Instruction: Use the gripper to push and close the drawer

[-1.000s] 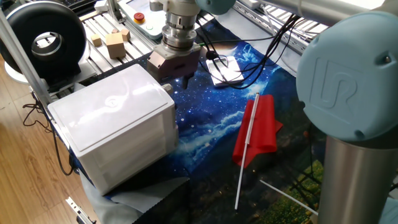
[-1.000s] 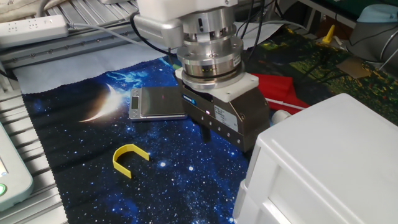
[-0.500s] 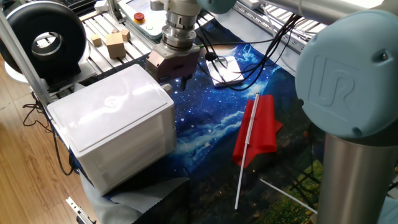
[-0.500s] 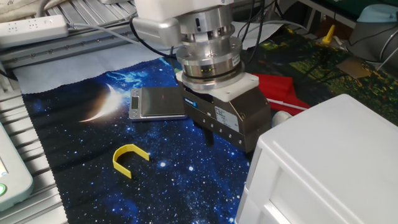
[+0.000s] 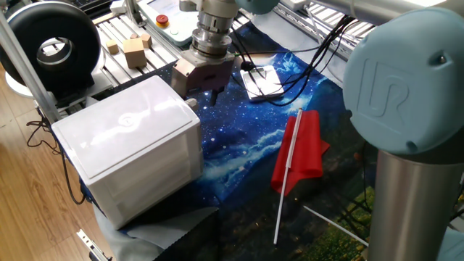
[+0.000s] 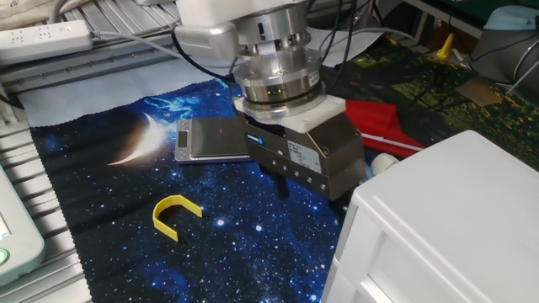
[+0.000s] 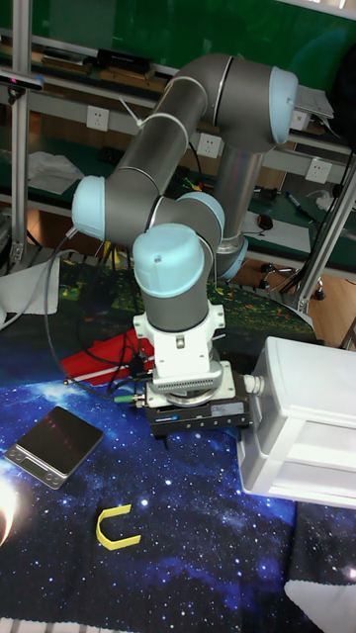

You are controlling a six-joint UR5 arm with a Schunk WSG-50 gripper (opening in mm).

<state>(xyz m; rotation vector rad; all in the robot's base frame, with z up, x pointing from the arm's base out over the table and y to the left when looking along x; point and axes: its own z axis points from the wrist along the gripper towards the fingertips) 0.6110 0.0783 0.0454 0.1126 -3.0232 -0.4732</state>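
The gripper (image 5: 208,90) (image 6: 290,187) (image 7: 188,435) hangs low over the starry cloth, its blocky grey-beige head right beside the white box housing (image 5: 127,141) (image 6: 438,227) (image 7: 307,415). The drawer sits pushed into that housing. Only its small round knob (image 5: 192,104) (image 6: 383,160) (image 7: 255,384) shows, on the side facing the gripper. The head's side is at the knob, touching or nearly so. One short dark finger (image 6: 282,183) pokes out below the head; the gap between the fingers is hidden.
A red cloth with a white rod (image 5: 299,148) lies right of the gripper. A grey scale (image 6: 210,139) and a yellow U-shaped piece (image 6: 175,215) lie on the cloth. Cables (image 5: 290,69) run behind. Wooden blocks (image 5: 134,51) sit on the metal rack. The arm's base (image 5: 413,145) stands at the right.
The gripper head has hardly moved, and the white box has slid a little away from it across the cloth.
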